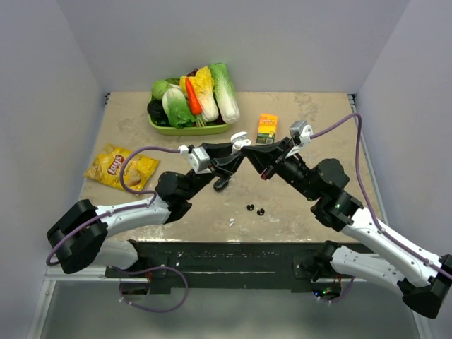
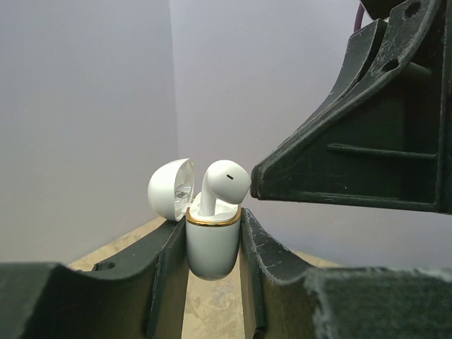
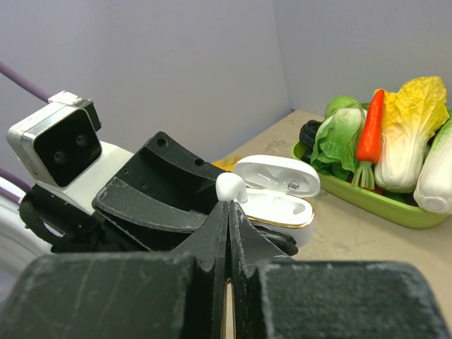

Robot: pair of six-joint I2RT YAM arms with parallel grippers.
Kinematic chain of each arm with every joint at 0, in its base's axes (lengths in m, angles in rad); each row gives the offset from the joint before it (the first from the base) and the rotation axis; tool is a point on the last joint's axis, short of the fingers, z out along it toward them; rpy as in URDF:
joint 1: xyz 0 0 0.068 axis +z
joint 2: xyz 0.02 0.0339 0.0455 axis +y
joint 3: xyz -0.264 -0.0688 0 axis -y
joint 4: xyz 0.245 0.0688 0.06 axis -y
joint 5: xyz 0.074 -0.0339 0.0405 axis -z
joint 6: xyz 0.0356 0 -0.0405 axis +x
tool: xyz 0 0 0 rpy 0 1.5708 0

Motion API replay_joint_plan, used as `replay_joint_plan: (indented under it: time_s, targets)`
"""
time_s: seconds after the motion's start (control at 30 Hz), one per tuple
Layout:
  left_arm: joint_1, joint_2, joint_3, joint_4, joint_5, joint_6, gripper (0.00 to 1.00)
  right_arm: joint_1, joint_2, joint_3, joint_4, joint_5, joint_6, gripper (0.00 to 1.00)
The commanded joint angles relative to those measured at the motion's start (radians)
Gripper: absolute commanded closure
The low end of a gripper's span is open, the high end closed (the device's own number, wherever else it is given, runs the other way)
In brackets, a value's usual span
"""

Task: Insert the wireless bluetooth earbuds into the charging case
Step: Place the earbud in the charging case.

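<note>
From above, the two arms meet nose to nose over the middle of the table (image 1: 321,116). The left gripper (image 1: 236,145) has the white charging case (image 1: 240,138) up off the surface, and the right gripper (image 1: 253,150) is right against it. Two black earbuds (image 1: 255,210) lie side by side on the table nearer the arm bases, well apart from the case, with a small white piece (image 1: 232,222) just left of them. At the back sit a green tray (image 1: 187,131) of vegetables (image 1: 205,92), a chip bag (image 1: 120,168) on the left and an orange carton (image 1: 267,128).

On the left wrist camera the grip is clear: both fingers (image 2: 166,261) are clamped on the sides of the case body. The case stands upright, mouth up, with its lid (image 2: 169,191) swung open to the left. A white earbud (image 2: 224,180) stands in the mouth, stem vertical and down in the case, rounded head up and leaning right. The tip of a right gripper finger touches that head.

On the right wrist camera the right gripper's own fingers are pressed together, no gap showing. The earbud's head sits right at their tips. Whether they pinch it or only touch it, this view does not tell. Beyond, the case lies open, its lid tipped back toward the vegetables.
</note>
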Motion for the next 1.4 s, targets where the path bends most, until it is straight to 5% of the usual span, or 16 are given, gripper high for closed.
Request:
replay_joint_plan:
  time_s: [0.0,1.2,1.37]
  targets:
    - [-0.002,-0.026,-0.018,0.625,-0.010,0.029,1.00,0.003,-0.017,0.030,0.010,-0.043,-0.009,1.00]
    - [-0.002,-0.044,-0.053,0.625,-0.024,0.024,1.00,0.003,-0.006,0.037,-0.002,0.013,0.007,0.99]
    - [-0.002,-0.052,-0.068,0.601,-0.050,0.029,1.00,0.003,-0.029,0.030,-0.018,0.024,0.016,0.66]
